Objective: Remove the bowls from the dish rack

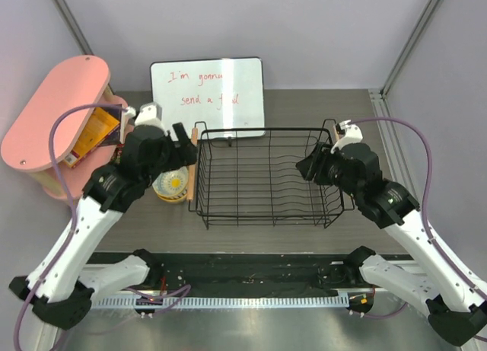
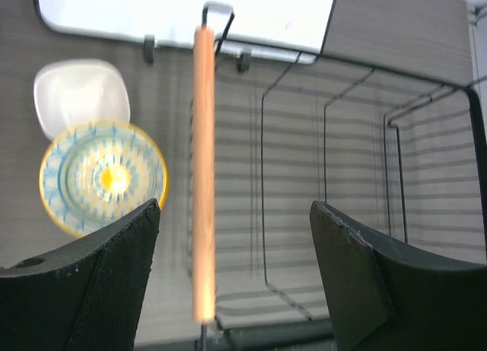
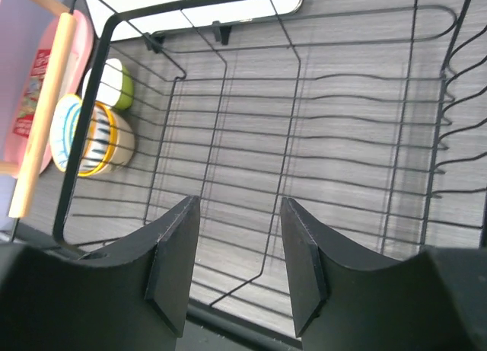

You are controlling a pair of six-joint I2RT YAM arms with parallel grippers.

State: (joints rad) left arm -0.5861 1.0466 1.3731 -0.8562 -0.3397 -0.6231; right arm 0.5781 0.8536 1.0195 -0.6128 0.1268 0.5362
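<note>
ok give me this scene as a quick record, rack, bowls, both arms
dish rack: black wire, mid table, no bowl visible inside
bowls in view: yellow patterned bowl and white bowl, side by side on the table left of the rack
wooden handle: on the rack's left edge, lined up between the left jaws in the wrist view
left jaws: open, holding nothing
right jaws: open, over the rack's right side, holding nothing
behind: whiteboard; pink shelf far left
</note>
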